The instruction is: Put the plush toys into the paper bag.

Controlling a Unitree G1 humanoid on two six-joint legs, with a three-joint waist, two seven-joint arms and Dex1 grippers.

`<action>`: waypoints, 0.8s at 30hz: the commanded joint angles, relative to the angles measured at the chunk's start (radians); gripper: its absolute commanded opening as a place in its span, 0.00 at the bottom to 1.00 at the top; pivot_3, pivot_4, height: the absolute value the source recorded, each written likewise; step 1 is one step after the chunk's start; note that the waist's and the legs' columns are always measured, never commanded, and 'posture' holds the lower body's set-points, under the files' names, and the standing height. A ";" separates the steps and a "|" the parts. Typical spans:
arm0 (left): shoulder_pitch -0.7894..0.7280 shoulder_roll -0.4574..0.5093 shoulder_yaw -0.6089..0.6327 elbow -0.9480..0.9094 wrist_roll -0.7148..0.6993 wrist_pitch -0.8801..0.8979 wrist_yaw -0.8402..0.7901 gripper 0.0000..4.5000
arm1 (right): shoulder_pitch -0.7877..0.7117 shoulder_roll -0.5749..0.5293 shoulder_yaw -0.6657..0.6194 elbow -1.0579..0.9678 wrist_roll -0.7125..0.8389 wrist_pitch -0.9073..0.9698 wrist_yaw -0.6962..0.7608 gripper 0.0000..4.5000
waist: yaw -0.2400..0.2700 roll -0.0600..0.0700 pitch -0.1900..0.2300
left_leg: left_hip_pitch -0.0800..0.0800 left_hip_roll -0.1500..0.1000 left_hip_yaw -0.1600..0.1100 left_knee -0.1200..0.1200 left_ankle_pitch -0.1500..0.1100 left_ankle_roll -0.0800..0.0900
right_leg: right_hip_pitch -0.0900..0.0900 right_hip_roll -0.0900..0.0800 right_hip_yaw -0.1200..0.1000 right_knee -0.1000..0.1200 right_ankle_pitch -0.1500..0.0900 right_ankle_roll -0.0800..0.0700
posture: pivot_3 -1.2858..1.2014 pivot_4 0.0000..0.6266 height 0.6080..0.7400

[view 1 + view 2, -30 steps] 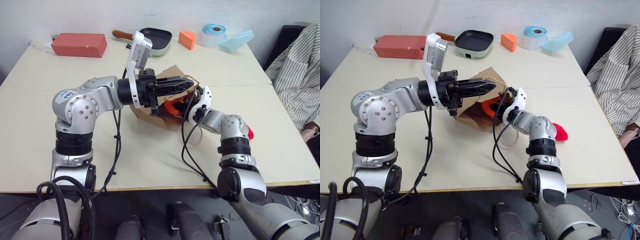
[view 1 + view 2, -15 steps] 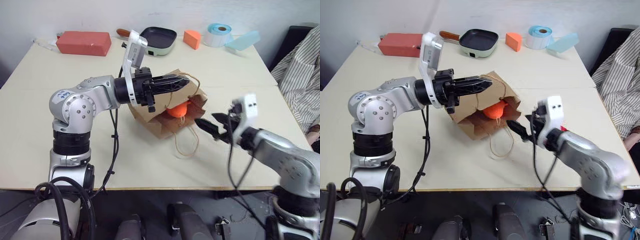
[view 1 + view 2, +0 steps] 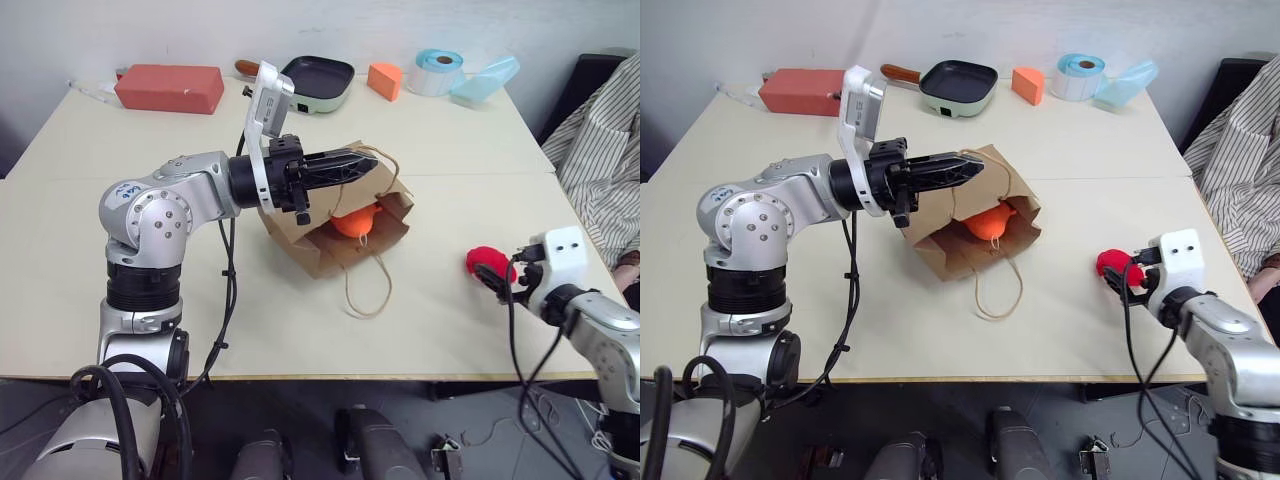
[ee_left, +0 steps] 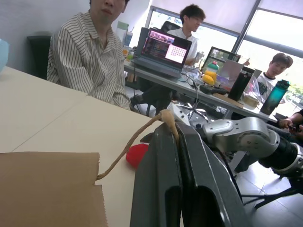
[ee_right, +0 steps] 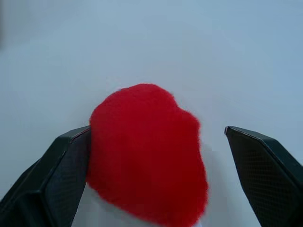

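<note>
the paper bag [image 3: 330, 240] hides most of the orange plush toy [image 3: 352, 222] inside it.

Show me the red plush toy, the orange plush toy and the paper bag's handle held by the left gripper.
red plush toy [image 5: 147, 153], right wrist view, middle.
orange plush toy [image 3: 990, 222], right eye view, body inside bag.
paper bag's handle [image 4: 132, 143], left wrist view, cord.

Bare cream desk [image 3: 440, 210] lies between the small red plush toy [image 3: 484, 262] and the brown paper bag's [image 3: 330, 240] open mouth; a looped cord handle [image 3: 368, 290] trails near it.
</note>
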 commanded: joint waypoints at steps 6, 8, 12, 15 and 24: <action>-0.005 0.027 0.026 -0.026 0.001 -0.022 -0.001 0.00 | 0.022 0.040 -0.110 -0.116 0.173 0.075 0.082 0.32 | 0.011 0.000 0.000 | 0.000 0.000 0.000 0.000 0.000 0.000 | 0.000 0.000 0.000 0.000 0.000 0.000 | 0.52 0.24 1.00; -0.005 0.029 0.025 -0.024 0.002 -0.025 0.001 0.00 | 0.022 0.048 -0.104 -0.233 0.296 0.143 0.120 0.19 | 0.010 0.000 0.000 | 0.000 0.000 0.000 0.000 0.000 0.000 | 0.000 0.000 0.000 0.000 0.000 0.000 | 0.52 0.24 1.00; -0.013 0.026 0.022 -0.019 0.005 -0.030 0.002 0.00 | -0.059 0.104 0.007 -0.372 0.445 0.255 0.090 0.11 | 0.003 0.000 0.000 | 0.000 0.001 0.000 0.001 0.000 0.000 | 0.000 0.000 0.000 0.001 0.000 0.000 | 0.52 0.24 1.00; -0.023 0.023 0.020 -0.009 0.007 -0.035 0.000 0.00 | -0.154 0.167 0.126 -0.347 0.416 0.285 0.038 0.11 | 0.001 0.000 0.000 | 0.000 0.000 -0.001 0.002 0.000 0.000 | 0.000 0.000 0.000 0.002 0.000 0.000 | 0.52 0.24 1.00; -0.018 -0.011 -0.009 -0.047 -0.007 -0.035 -0.012 0.00 | -0.498 0.420 0.428 0.118 0.115 0.075 0.033 0.11 | -0.008 0.000 0.000 | -0.001 0.000 -0.001 0.003 0.000 0.000 | -0.001 -0.001 -0.001 0.002 0.000 0.000 | 0.52 0.24 1.00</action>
